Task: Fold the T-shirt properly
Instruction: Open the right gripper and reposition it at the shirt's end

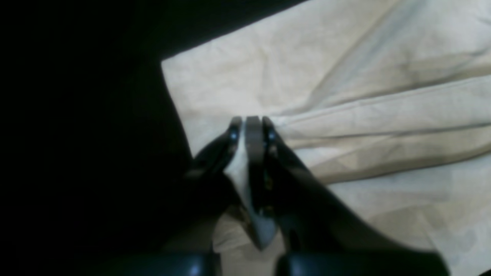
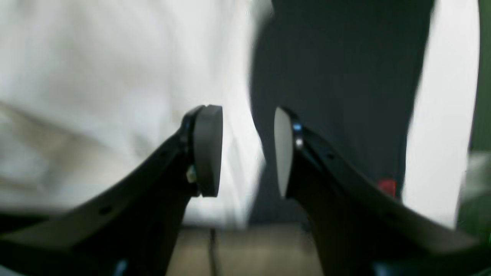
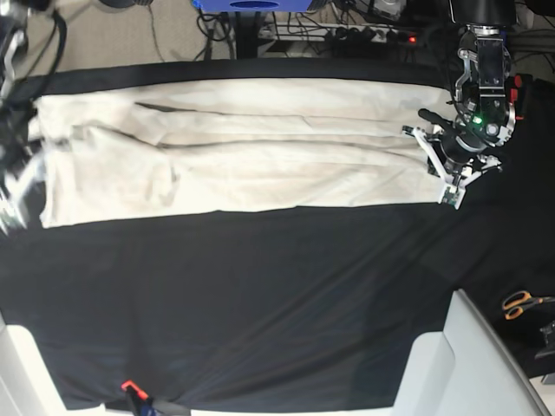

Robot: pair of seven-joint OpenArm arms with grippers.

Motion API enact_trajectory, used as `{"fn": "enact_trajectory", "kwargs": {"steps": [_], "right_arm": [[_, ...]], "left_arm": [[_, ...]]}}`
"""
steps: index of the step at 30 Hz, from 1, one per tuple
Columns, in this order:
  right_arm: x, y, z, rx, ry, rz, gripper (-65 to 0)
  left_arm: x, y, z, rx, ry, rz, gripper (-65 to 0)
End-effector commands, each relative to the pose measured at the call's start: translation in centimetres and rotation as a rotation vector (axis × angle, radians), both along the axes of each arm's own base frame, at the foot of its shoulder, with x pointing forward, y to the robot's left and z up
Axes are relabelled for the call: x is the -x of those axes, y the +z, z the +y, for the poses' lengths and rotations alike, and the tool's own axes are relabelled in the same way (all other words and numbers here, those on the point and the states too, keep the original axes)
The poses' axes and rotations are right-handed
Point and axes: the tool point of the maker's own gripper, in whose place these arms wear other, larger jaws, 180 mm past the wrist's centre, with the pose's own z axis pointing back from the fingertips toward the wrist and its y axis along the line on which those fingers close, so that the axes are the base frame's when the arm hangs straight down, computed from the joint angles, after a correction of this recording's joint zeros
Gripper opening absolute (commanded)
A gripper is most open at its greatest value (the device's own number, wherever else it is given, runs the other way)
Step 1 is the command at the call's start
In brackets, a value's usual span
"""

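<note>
**2 robot arms at opposite ends of a cream T-shirt stretched across a black table**

Seen from the base camera, the T-shirt (image 3: 234, 147) lies as a long, wrinkled cream band across the far half of the black table cloth (image 3: 260, 295), running nearly from 1 side edge to the other. Several lengthwise creases run along it.

The left arm stands at the right side of this view, reaching down from the far edge with its wrist bent toward the shirt's end. The left gripper (image 3: 438, 165) sits right at that end of the cloth. In its own wrist camera, the left gripper (image 1: 251, 126) has its fingers pressed together on a pinch of cream fabric, and pleats fan away from the pinch across the shirt (image 1: 345, 96).

The right arm is at the left side of the base view, blurred, beside the other end of the shirt. In its wrist camera the right gripper (image 2: 247, 149) has its 2 fingers spread apart with nothing between them; pale cloth (image 2: 96, 76), blurred, fills the area behind the left finger.

Orange-handled scissors (image 3: 520, 304) lie near the right edge of the base view, well apart from the shirt. A small orange item (image 3: 128, 386) lies by the table's near edge. No writing or brand can be read anywhere.
</note>
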Motion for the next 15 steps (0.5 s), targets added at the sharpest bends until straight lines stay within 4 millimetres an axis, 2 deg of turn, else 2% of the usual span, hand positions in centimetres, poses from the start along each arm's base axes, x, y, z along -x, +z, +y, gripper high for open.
{"fn": "enact_trajectory", "kwargs": {"steps": [1,4,6,8,10,15], "right_arm": [[-1.1,0.0,0.7,-0.008,0.057,-0.007,-47.1],[-2.9,-2.3,1.4,-0.076,0.054,0.037,-65.0],[-2.8,-4.0,1.4,-0.11,0.036,0.086,-62.7],[-1.8,-5.3,1.4,-0.123,0.027,0.132,-64.2],[0.2,-6.7,1.5,-0.129,0.022,0.18,-64.7],[3.3,-8.8,1.7,-0.145,0.014,0.253,-64.7]], "left_arm": [[-0.9,1.1,0.5,-0.012,-0.003,-0.039,-65.0],[-0.9,1.1,0.5,-0.012,-0.003,-0.039,-65.0],[-0.9,1.1,0.5,-0.012,-0.003,-0.039,-65.0],[-0.9,1.1,0.7,-0.015,-0.002,-0.038,-65.0],[-0.9,1.1,0.9,-0.017,0.001,-0.039,-65.0],[-0.9,1.0,0.8,-0.015,0.001,-0.037,-65.0]]}}
